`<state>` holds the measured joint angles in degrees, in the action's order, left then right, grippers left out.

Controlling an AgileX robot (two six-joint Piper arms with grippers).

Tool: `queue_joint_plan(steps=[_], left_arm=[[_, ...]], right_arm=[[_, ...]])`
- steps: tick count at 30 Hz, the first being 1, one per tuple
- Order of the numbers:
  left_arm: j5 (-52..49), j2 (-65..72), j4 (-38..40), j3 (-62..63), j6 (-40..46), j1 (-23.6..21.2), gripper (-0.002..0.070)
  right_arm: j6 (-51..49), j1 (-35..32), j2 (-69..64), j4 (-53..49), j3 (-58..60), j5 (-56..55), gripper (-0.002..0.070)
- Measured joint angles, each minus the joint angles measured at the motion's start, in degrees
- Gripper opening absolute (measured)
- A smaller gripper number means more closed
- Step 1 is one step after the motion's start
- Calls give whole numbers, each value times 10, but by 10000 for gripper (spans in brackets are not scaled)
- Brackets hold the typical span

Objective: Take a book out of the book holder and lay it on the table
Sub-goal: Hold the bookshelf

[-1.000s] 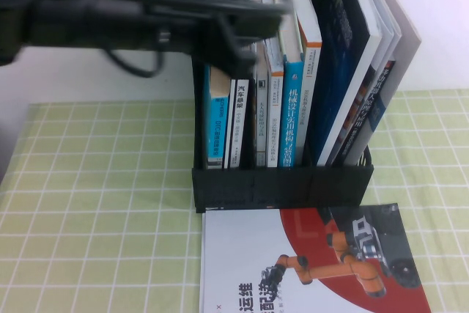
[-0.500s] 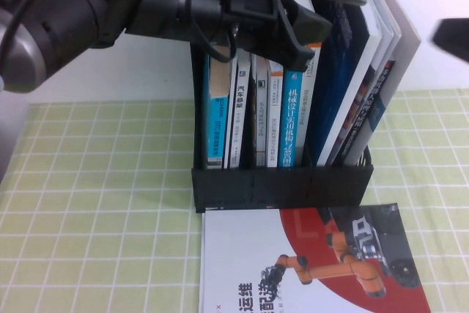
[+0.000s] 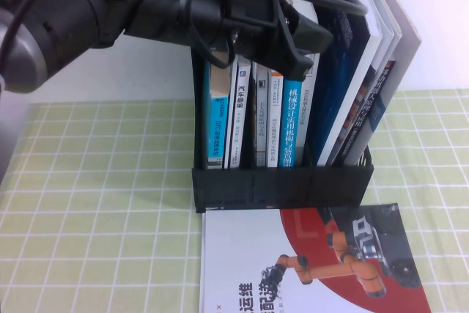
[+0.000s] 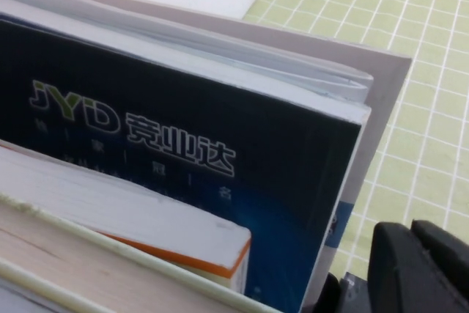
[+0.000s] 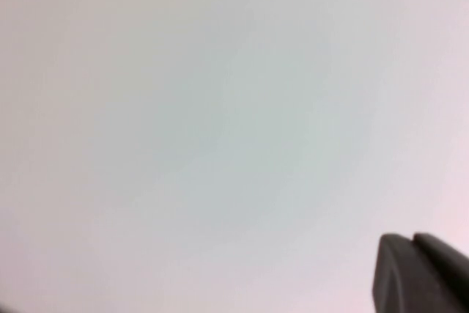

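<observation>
The black book holder (image 3: 282,185) stands on the green gridded table (image 3: 95,218), full of upright books. A large dark-blue book (image 3: 344,42) leans at its right side, also seen in the left wrist view (image 4: 183,174). Behind it lean large thin pale books (image 3: 405,49), shown edge-on (image 4: 308,45). Their covers are hidden, so the book does not show as such. My left gripper (image 3: 311,38) reaches from the left over the tops of the books, beside the dark-blue book's top. Its fingertips (image 4: 392,258) look pressed together and empty. My right gripper (image 5: 412,243) faces a blank white wall, shut.
A white-and-red book with an orange robot arm (image 3: 315,265) lies flat on the table just in front of the holder. Smaller upright books (image 3: 271,119) fill the holder's left slots. A white wall stands behind. Open cloth lies left and right of the holder.
My left arm has swung in over the holder and its gripper has settled slightly lower by the dark-blue book's top. The right gripper, at the right edge half a second ago, has left the high view.
</observation>
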<state>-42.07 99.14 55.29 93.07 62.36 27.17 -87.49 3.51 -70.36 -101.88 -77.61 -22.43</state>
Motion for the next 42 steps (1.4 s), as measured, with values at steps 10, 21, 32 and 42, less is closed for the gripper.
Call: queue_joint_plan(steps=[10,21,32,42], left_arm=[[10,0,2,0,3,1,-3],[69,0,66,0,109,20,-3],[60,18,51,20,80,26,-2],[43,64,-5,80,26,47,-3]], right_arm=[[787,-37,-75,721,-69,729,-2],[1253,-37,-71,1444,194,616,-2],[1698,-37,44,1933,382,510,19],[1741,-37,46,1945,382,533,183]])
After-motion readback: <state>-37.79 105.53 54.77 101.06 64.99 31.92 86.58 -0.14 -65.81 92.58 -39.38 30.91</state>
